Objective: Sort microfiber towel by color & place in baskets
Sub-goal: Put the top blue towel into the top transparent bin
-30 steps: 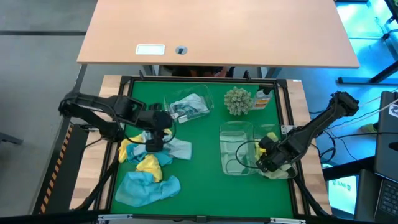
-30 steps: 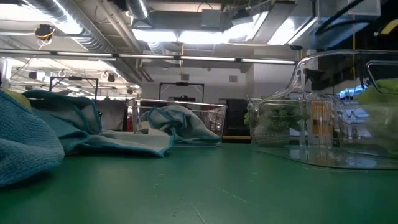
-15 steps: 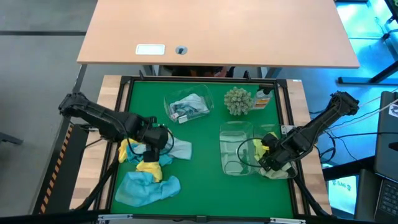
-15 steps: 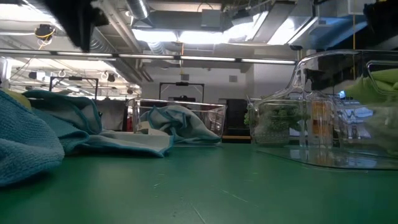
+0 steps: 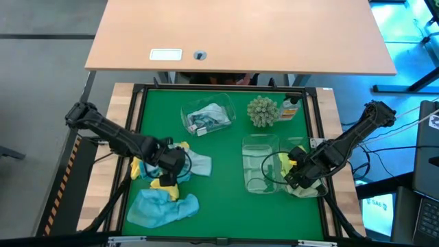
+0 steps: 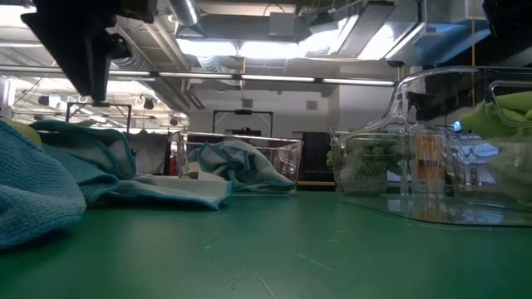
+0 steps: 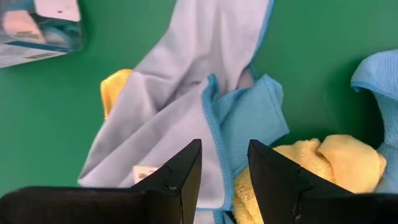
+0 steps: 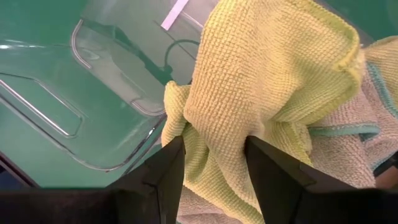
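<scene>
A heap of towels lies at the table's left: a pale grey-blue one, a light blue one and a yellow one. Another light blue towel is nearer the near edge. My left gripper is open just above the heap, its fingers on either side of the blue-hemmed edge where the grey-blue and light blue towels meet. My right gripper is shut on a lime green towel over the rightmost basket. Beside that is an empty basket. A far basket holds a pale towel. My right gripper pinches a bunched fold of the lime green towel between its two fingers, several layers thick, coming from above. The towel bulges out past the fingers and hangs over another towel with a teal hem in the basket. I cannot tell whether it hangs clear.
A spiky grey-green ball and a small orange-labelled bottle stand by the far edge. A raised frame borders the green mat. Bare mat lies between the towel heap and the empty basket.
My left gripper has moved toward the near edge and come down over the towel heap; its arm now shows at the low view's upper left. The lime green towel in my right gripper sits slightly higher than a second ago.
</scene>
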`<state>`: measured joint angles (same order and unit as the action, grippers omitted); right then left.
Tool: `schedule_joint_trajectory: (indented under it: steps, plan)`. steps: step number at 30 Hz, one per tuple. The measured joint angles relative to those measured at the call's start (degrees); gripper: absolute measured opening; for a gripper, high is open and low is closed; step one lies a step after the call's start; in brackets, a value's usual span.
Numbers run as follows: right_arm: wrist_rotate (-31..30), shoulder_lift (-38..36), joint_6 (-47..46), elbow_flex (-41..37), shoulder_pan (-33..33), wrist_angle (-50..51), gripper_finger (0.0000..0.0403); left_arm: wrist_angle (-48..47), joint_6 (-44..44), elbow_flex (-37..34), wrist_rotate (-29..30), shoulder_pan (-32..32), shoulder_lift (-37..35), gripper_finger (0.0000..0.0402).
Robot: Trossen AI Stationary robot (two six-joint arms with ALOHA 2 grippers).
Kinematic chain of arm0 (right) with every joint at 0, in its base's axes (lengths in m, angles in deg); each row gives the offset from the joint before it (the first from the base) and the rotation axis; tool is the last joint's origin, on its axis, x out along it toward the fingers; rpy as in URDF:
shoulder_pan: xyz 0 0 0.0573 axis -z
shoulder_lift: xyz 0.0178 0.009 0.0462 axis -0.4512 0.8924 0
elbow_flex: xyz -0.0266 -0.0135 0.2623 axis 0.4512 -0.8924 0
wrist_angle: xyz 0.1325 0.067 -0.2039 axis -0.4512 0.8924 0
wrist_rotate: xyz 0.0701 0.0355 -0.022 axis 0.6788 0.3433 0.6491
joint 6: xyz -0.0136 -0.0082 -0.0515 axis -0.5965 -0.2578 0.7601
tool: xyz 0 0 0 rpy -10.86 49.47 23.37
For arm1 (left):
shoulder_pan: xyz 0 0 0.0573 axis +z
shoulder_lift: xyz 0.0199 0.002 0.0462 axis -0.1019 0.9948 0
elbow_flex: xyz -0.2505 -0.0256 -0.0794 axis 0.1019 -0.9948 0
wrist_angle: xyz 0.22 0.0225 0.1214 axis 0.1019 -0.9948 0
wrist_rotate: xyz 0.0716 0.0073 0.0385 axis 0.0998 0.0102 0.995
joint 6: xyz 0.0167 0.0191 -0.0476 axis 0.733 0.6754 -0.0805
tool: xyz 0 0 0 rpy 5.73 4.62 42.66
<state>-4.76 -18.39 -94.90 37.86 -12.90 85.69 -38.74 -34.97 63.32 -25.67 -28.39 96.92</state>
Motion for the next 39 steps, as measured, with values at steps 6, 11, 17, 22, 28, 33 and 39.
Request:
schedule_joint_trajectory:
  steps: [6,11,17,22,28,33,39]
  plan:
    - [0.0,0.0,0.0,0.0,0.0,0.0,0.017,2.8,-0.6,-4.2,0.0,-1.8,0.0,0.0125]
    - [0.0,0.0,0.0,0.0,0.0,0.0,0.017,2.9,-3.1,-7.5,2.4,-2.3,0.0,0.0125]
    - [0.0,0.0,0.0,0.0,0.0,-0.1,0.017,3.3,-3.2,-11.3,7.7,-2.2,0.0,0.0125]
    - [0.0,0.0,0.0,0.0,0.0,-0.1,0.017,5.4,-3.2,-14.2,10.6,-1.0,0.0,0.0125]
    - [0.0,0.0,0.0,0.0,0.0,-0.1,0.017,10.8,-3.2,-17.1,10.2,0.8,0.0,0.0115]
    - [0.0,0.0,0.0,0.0,0.0,-0.1,0.017,12.9,-3.2,-18.1,8.0,2.4,0.0,0.0057]
    - [0.9,0.0,0.0,0.0,0.0,-0.1,0.017,11.3,-1.8,-15.1,7.4,3.4,0.0,0.0008]
